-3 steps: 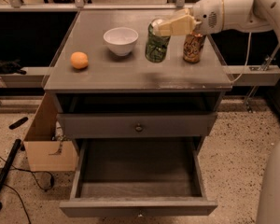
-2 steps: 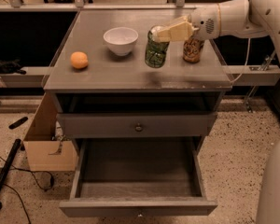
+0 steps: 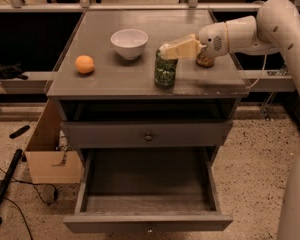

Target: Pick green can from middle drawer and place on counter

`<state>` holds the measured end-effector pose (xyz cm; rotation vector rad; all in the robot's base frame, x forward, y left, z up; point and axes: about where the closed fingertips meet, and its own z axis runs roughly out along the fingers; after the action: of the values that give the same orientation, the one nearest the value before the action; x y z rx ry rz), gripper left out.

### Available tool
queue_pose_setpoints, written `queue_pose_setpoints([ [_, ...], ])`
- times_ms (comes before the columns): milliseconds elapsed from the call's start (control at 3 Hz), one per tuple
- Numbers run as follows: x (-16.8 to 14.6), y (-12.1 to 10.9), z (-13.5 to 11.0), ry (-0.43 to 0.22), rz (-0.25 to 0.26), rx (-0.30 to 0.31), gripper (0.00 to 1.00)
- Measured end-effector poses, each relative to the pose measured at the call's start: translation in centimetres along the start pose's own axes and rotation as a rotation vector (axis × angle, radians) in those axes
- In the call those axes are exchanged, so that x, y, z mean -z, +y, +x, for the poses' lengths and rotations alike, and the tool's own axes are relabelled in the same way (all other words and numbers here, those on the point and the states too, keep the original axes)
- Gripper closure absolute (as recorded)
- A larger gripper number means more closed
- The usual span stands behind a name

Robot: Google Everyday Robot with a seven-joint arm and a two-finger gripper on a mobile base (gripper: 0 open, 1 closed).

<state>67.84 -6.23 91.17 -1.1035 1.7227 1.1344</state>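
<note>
- Camera view looks down on a grey drawer cabinet from the front, with the counter (image 3: 110,82) as its flat top.
- The green can (image 3: 165,73) stands upright near the counter's front edge, a little right of the middle.
- I cannot tell whether its base rests on the surface or hangs just above it.
- The gripper (image 3: 165,50) is at the can's top, clamped on the rim so that the lid is hidden under the pale fingers (image 3: 182,47).
- The robot arm (image 3: 280,19) comes in from the counter's right edge, white and thick, bending down along the right side of the picture.
- A brownish can (image 3: 206,61) stands near the right edge, mostly hidden behind the wrist and well apart from the green one.
- A white bowl (image 3: 129,43) sits upright around the middle of the counter, towards the back edge and to the left of the gripper.
- An orange (image 3: 84,64) lies near the left edge, apart from the bowl.
- Below the counter is a dark open gap, then a closed drawer front (image 3: 115,133) with a small round knob (image 3: 148,136).
- The middle drawer (image 3: 83,184) is pulled far out towards the camera and shows a dark floor between low side walls.
- A cardboard box (image 3: 45,156) stands on the speckled floor beside the cabinet's left side.
- A black pole (image 3: 5,184) lies slanted near the box.
</note>
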Motion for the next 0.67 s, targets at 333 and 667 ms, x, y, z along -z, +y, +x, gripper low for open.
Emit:
queue_pose_setpoints([
  [333, -0.18, -0.02, 0.63, 0.003, -0.001, -0.014, 1.00],
  [667, -0.18, -0.02, 0.62, 0.003, -0.001, -0.014, 0.82],
])
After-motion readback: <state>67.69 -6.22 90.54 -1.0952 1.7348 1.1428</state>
